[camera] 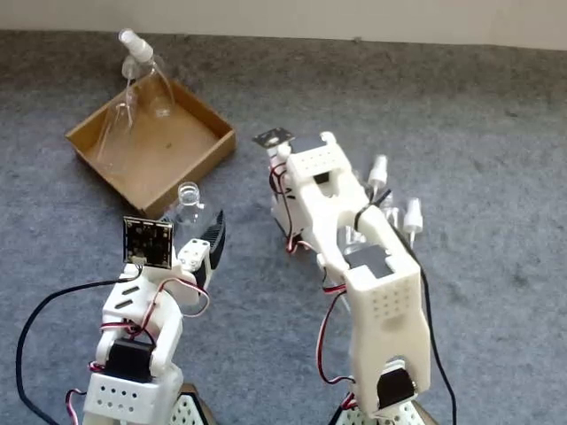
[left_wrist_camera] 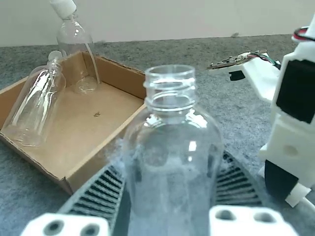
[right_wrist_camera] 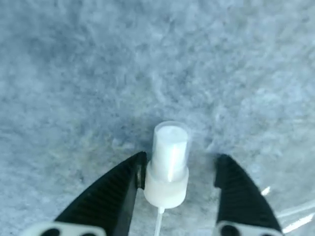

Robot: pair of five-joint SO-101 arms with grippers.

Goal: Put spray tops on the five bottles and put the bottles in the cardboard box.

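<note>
Just beside the near corner of the cardboard box (camera: 202, 166), the left gripper (left_wrist_camera: 167, 196) is clamped on the body of a clear bottle (left_wrist_camera: 170, 147), which is held upright with its threaded neck (left_wrist_camera: 170, 86) open and no top fitted. The bottle is thin, see-through plastic. It is judged light and empty, smooth enough to slip, and likely to dent if squeezed hard, so the broad lower body, where the jaws sit, seems the best hold (the neck must stay free for the top). Apart from it, the right gripper (right_wrist_camera: 181, 169) stands open around a white spray top (right_wrist_camera: 167, 164) on the grey carpet (right_wrist_camera: 74, 73); one jaw is touching or just beside the collar (right_wrist_camera: 165, 189), the other is apart from it. The spray top looks small, stiff and very light, with a frosted cap above a wider collar and a thin tube (right_wrist_camera: 158, 221) trailing from it. The collar seems the firmest place to pinch, since the tube would probably bend. The top lies on its side. More spray tops (camera: 412, 215) sit just beside the right arm. Inside the box, a capped bottle (left_wrist_camera: 74, 42) stands at the far corner and another bottle (left_wrist_camera: 37, 105) lies on its side.
</note>
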